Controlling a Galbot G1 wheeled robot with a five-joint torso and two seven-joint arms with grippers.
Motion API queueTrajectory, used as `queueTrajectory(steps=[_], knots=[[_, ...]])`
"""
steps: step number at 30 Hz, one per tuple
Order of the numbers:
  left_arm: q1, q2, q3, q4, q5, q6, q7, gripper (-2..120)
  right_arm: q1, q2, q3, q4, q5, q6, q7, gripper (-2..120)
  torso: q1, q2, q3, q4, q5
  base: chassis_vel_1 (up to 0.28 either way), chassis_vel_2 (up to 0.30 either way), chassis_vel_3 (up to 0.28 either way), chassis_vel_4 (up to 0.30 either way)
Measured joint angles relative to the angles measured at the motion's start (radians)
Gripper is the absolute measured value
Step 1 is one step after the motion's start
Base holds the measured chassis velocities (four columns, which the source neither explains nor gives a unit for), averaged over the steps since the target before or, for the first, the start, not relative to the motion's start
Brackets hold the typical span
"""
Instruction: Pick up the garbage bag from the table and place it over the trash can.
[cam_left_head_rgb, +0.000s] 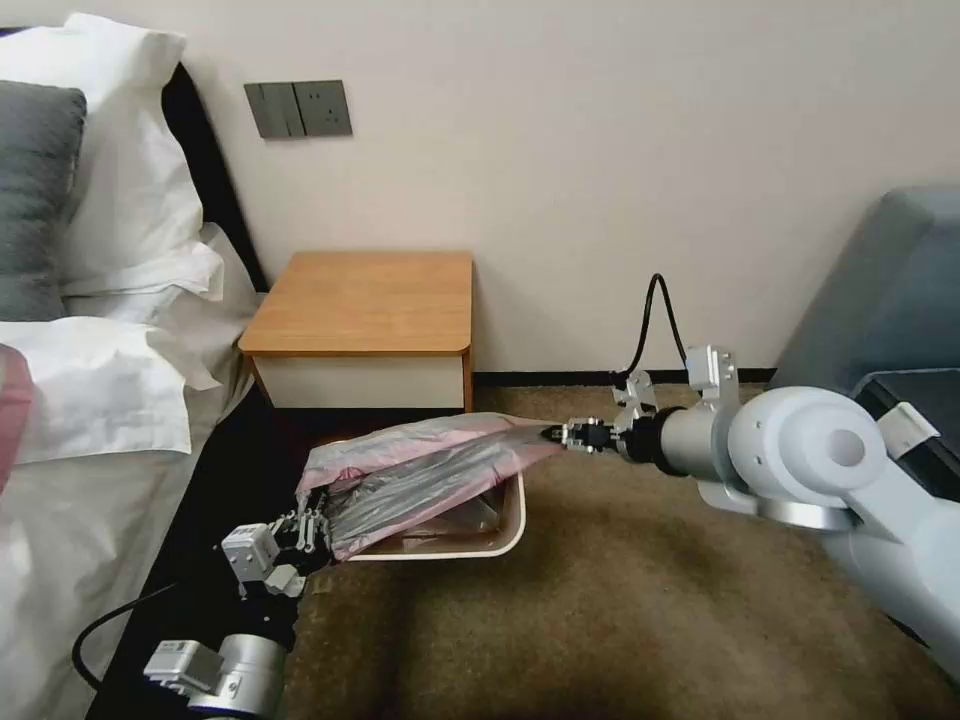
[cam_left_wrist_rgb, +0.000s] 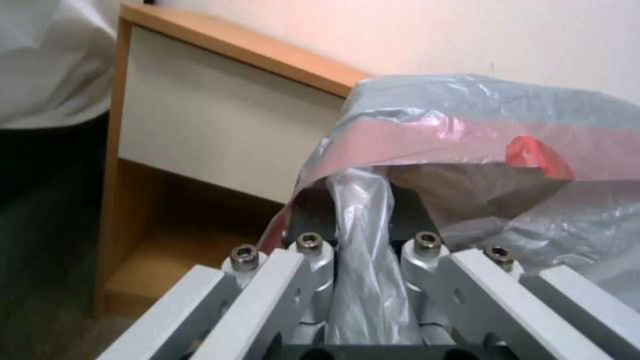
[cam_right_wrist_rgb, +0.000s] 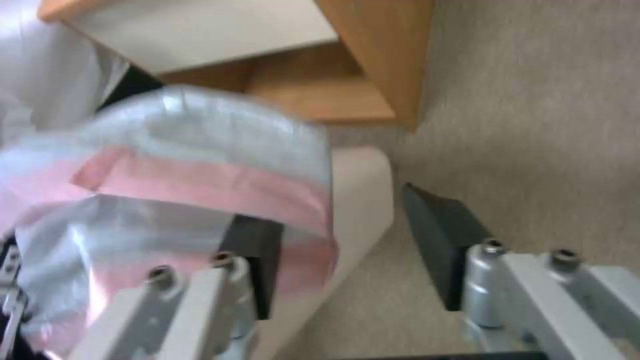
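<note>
Over trash can (cam_left_head_rgb: 505, 520), crinkly pink-rimmed garbage bag (cam_left_head_rgb: 420, 475)

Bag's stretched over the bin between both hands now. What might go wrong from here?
1. The right hand is open, with the garbage bag merely draped over one finger; it may slip off before its rim catches the trash can.
2. The left hand pinches a thin bunched strand of the bag; pulling harder might tear it or drag the can.
</note>
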Motion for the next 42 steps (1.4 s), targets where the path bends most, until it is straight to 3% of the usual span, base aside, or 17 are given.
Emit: queueTrajectory(steps=[4, 13, 15, 20, 28, 31, 32, 34, 42], knots=[[0.001, 0.003, 0.002, -0.007, -0.009, 0.008, 0.0, 8, -0.051, 0.0, 0.017, 0.017, -0.002, 0.001, 0.003, 60, 0.0, 0.0, 0.0, -0.0001, 0.0, 0.0, 0.0, 0.0, 0.0], [0.001, 0.016, -0.016, -0.041, -0.066, 0.051, -0.001, 8, -0.214, -0.001, 0.086, 0.07, -0.06, 0.002, -0.02, 96, 0.0, 0.0, 0.0, -0.0001, 0.0, 0.0, 0.0, 0.0, 0.0], [0.0, 0.016, -0.017, -0.042, -0.067, 0.055, -0.005, 8, -0.23, 0.003, 0.095, 0.078, -0.081, 0.002, -0.026, 99, 0.0, 0.0, 0.0, 0.0, 0.0, 0.0, 0.0, 0.0, 0.0], [-0.016, 0.012, -0.018, -0.035, -0.093, 0.079, -0.051, 8, -0.325, 0.014, 0.217, 0.174, -0.091, 0.004, -0.013, 100, 0.0, 0.0, 0.0, -0.0001, -0.0001, 0.0, 0.0, 0.0, 0.0], [-0.033, 0.006, -0.022, -0.026, -0.131, 0.099, -0.103, 8, -0.383, 0.089, 0.254, 0.244, -0.101, 0.11, 0.05, 100, 0.0, 0.0, 0.0, -0.0001, -0.0001, 0.0, 0.0, 0.0, 0.0], [-0.033, 0.005, -0.034, -0.036, -0.189, 0.118, -0.122, 8, -0.427, 0.178, 0.27, 0.246, -0.149, 0.303, -0.056, 100, 0.0, 0.0, 0.0, -0.0001, -0.0001, 0.0, 0.0, 0.0, 0.0], [-0.033, 0.005, -0.034, -0.036, -0.189, 0.118, -0.122, 8, -0.427, 0.178, 0.27, 0.246, -0.149, 0.303, -0.056, 100, 0.0, 0.0, 0.0, -0.0001, -0.0001, 0.0, 0.0, 0.0, 0.0], [-0.032, 0.006, -0.041, -0.044, -0.223, 0.132, -0.132, 8, -0.447, 0.247, 0.267, 0.246, -0.163, 0.369, -0.111, 100, 0.0, 0.0, 0.0, -0.0001, -0.0001, 0.0, 0.0, 0.0, 0.0], [-0.031, 0.012, -0.045, -0.058, -0.249, 0.145, -0.135, 8, -0.435, 0.375, 0.219, 0.21, -0.196, 0.414, -0.196, 100, 0.0, 0.0, 0.0, 0.0, -0.0001, 0.0, 0.0, 0.0, 0.0]])
